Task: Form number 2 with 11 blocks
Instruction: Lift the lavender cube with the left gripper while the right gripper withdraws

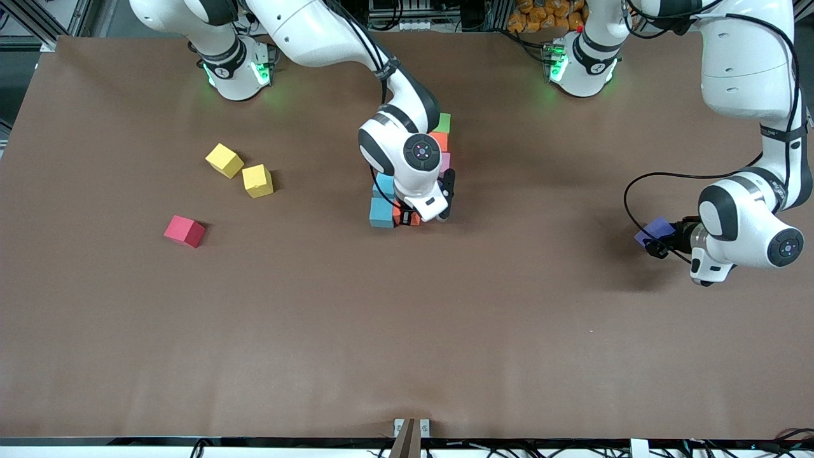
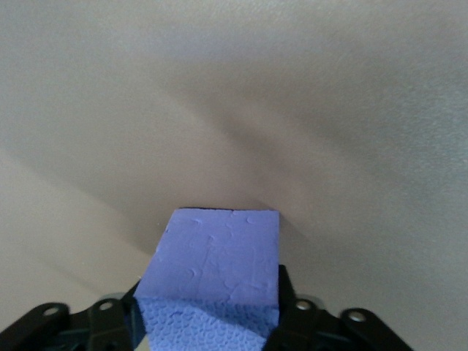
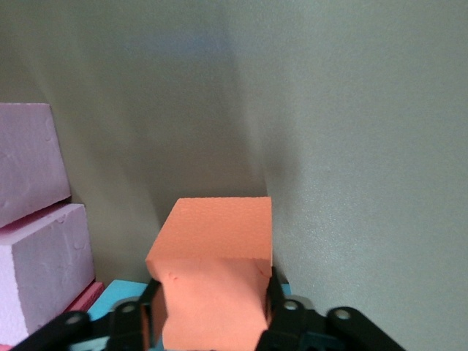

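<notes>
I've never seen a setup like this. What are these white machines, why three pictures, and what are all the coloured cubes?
Two white robot arms work at a brown table. One picture looks down from above; the others come from cameras on each wrist. The right end effector sits around an orange cube at the cluster of blocks mid-table. The left end effector has its fingers either side of a purple cube at its end of the table. A red cube and two yellow cubes lie loose.

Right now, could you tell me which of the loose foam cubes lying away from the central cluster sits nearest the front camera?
The red foam cube. It lies alone toward the right arm's end of the table, lower in the front view than the two yellow foam cubes.
</notes>
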Motion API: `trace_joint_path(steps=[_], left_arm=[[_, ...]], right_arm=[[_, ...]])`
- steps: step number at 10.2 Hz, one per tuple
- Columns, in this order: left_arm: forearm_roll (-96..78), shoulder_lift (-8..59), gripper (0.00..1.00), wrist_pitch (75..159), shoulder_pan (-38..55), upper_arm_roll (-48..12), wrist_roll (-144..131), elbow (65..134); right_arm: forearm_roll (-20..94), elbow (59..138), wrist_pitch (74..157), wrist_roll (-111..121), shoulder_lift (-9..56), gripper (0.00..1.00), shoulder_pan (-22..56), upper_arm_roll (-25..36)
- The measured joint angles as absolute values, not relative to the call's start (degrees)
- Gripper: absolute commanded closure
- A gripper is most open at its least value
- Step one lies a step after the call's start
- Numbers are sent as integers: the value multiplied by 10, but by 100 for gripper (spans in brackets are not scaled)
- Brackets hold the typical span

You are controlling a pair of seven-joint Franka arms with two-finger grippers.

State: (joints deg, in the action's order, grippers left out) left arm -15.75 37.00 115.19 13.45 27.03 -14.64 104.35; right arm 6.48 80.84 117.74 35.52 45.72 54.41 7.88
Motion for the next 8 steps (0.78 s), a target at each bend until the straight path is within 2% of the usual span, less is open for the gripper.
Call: trace_joint_path(steps=[4, 8], left_arm=[[-158, 368, 100, 1151, 145, 261, -146, 1026], [-159, 350, 100, 1095, 153, 249, -182, 978]], right_arm=[[63, 807, 1188, 354, 471, 0, 542, 87], [83, 800, 1166, 353, 435, 0, 535, 89]])
